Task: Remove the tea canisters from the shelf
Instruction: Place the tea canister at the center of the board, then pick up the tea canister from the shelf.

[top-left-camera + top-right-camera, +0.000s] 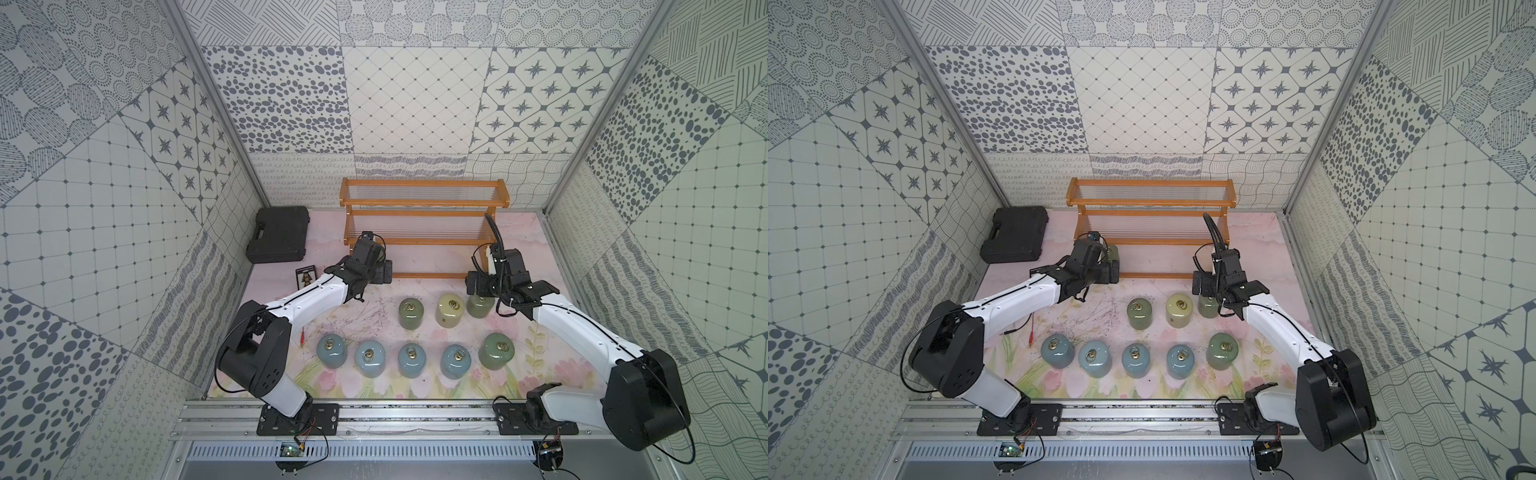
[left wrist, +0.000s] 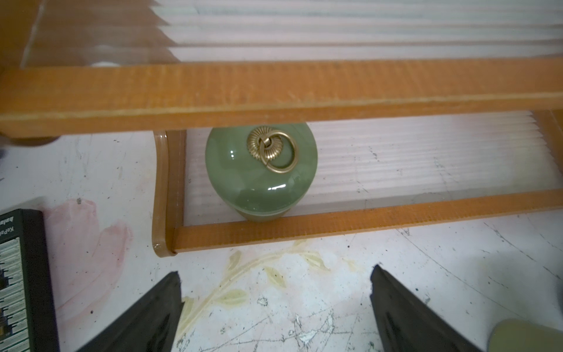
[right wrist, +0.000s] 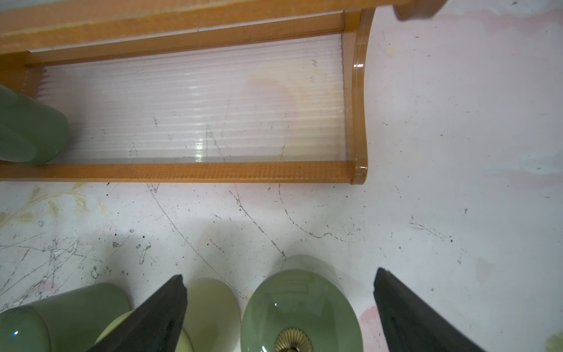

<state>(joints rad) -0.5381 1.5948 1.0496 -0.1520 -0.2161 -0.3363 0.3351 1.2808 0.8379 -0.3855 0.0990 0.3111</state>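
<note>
Tea canisters (image 1: 411,359): eight are stood off the shelf (image 1: 419,241) on the tabletop (image 1: 428,291), toward its front edge. One sage green canister (image 2: 260,170) is left on the lowest tier, left end. Left hand (image 2: 275,271) is held spread before it; right hand (image 3: 280,272) spread, empty.

I'm seeing patterned walls (image 1: 415,104) on three sides, grey dots, stars and grids on white, with aluminium posts (image 1: 216,104) in the back corners. The tabletop (image 1: 365,320) has a pale pink floral print, scuffed and scratched. A black plastic case (image 1: 279,240) lies back left. The light is even and soft.
</note>
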